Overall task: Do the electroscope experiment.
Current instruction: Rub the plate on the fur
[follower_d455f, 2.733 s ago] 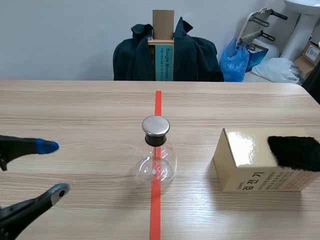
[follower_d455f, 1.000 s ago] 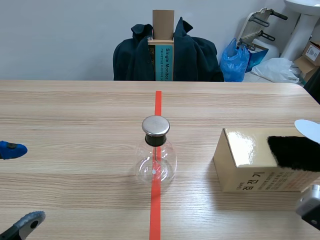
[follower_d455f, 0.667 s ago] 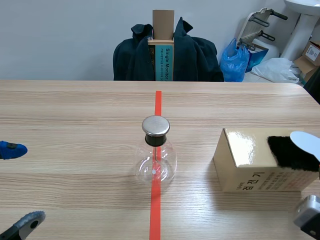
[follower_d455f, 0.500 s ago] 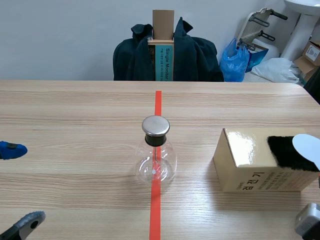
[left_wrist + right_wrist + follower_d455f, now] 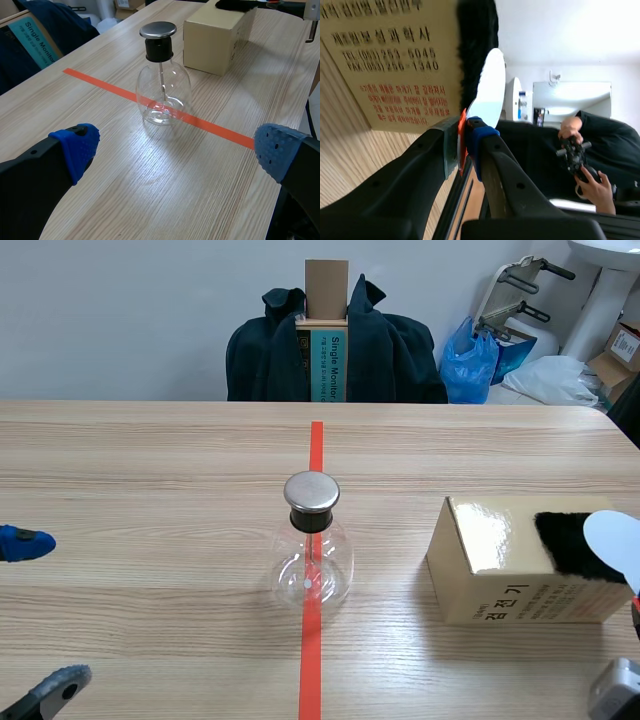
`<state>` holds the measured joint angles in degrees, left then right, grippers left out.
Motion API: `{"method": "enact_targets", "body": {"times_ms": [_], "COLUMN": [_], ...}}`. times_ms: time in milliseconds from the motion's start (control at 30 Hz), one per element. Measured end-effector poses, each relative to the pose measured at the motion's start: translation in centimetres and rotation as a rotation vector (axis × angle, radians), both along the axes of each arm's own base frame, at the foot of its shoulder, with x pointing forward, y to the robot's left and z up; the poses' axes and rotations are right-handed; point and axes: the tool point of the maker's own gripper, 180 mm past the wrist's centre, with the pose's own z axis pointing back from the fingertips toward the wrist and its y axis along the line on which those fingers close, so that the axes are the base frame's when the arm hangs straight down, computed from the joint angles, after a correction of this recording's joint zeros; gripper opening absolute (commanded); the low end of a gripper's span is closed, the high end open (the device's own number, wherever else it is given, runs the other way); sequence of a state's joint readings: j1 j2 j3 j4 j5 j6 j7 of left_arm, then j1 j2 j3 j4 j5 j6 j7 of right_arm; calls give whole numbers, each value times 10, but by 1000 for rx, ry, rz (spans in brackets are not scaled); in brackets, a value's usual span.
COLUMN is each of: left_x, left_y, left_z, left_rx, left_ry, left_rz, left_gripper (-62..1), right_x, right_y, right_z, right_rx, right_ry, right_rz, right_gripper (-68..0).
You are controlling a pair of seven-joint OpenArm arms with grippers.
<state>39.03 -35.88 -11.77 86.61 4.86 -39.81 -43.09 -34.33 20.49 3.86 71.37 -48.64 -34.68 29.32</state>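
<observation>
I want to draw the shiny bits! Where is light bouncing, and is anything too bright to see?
Scene view: a white glare patch on top of the cardboard box, small glints on the glass flask. Left wrist view: a pale sheen on the table by the flask's base. Right wrist view: the wall beyond the white disc is washed out, almost pure white.

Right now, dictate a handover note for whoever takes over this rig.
Left tool open, holding nothing, on its own side of the table.
Right tool shut on the white paddle, its blade beside the black fur atop the cardboard box.
Electroscope flask stands on the tape line.
Done: paddle in grip. Left: probably rub it on the fur, then bring it to the flask's metal cap.
</observation>
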Motion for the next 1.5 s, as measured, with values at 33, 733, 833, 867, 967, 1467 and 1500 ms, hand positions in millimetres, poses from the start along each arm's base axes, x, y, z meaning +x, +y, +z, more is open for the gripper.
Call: {"method": "enact_targets", "body": {"times_ms": [33,733,833,867,967,1467,1500], "left_x": [0,0,0,0,0,1,1], "left_y": [0,0,0,0,0,0,0], "left_z": [0,0,0,0,0,1,1], "left_rx": [0,0,0,0,0,-1,0], "left_ry": [0,0,0,0,0,-3,-3], "left_rz": [0,0,0,0,0,0,0], "left_gripper": [14,14,14,14,14,14,14], "right_x": [-1,1,-2,-3,1,0,-3], "right_y": [5,-3,18,22,4,5,18], "right_z": [1,-1,2,1,-1,5,6], "right_rx": [6,-10,16,17,-12,-17,-10], "right_ry": [-3,2,-6,-4,-4,-31,-34], "right_rz": [32,-17,106,123,7,37,116], "right_gripper": [-667,-667,-667,-667,-667,-667,-667]}}
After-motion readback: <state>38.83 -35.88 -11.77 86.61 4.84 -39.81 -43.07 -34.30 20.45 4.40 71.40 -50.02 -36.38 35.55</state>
